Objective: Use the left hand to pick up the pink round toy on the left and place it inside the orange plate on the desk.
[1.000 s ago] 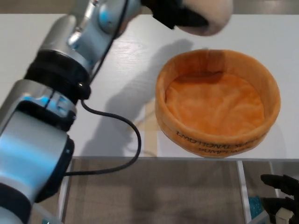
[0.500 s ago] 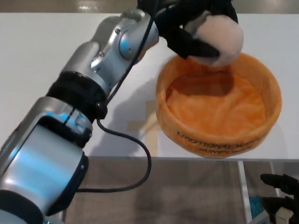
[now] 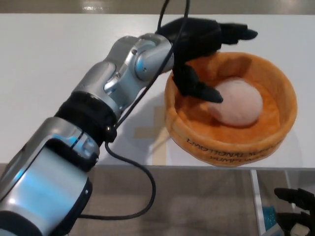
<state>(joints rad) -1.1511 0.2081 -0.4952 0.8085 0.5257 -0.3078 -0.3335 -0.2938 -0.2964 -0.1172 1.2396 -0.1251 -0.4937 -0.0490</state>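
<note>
Fingers of the right robot hand (image 3: 295, 209) are glimpsed nearest, below the desk (image 3: 44, 73); its state cannot be told. Farther, the pink toy (image 3: 238, 102) is seen resting inside the orange plate (image 3: 231, 147). Beyond, the left robot hand (image 3: 199, 54) is spread empty; it is best lifted straight clear, so the toy is not nudged.

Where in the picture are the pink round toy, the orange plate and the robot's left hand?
pink round toy (image 3: 238, 102): head view, its middle.
orange plate (image 3: 285, 91): head view, right rim.
left hand (image 3: 199, 46): head view, palm.

We see bright, even overhead light on the white desk (image 3: 44, 73). The arm (image 3: 118, 83) casts soft shadows; its near part blurs.
</note>
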